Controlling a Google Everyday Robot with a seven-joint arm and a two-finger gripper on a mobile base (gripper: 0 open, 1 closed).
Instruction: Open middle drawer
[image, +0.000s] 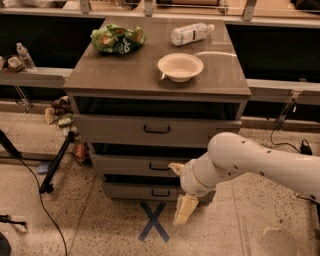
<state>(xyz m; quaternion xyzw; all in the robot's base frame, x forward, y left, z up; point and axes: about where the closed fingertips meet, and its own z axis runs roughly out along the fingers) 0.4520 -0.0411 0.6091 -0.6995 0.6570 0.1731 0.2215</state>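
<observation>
The grey-brown, flat-fronted middle drawer (125, 164) is second of three in the cabinet, with a small dark bar handle (159, 167) at its centre. Just right of that handle, my cream two-finger gripper (181, 189) is spread wide, its upper fingertip (176, 167) perhaps touching the drawer front.

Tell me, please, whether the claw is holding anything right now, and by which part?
Nothing is held. The claw is open in front of the cabinet, just right of the handle of the middle drawer, gripping no part of it.
</observation>
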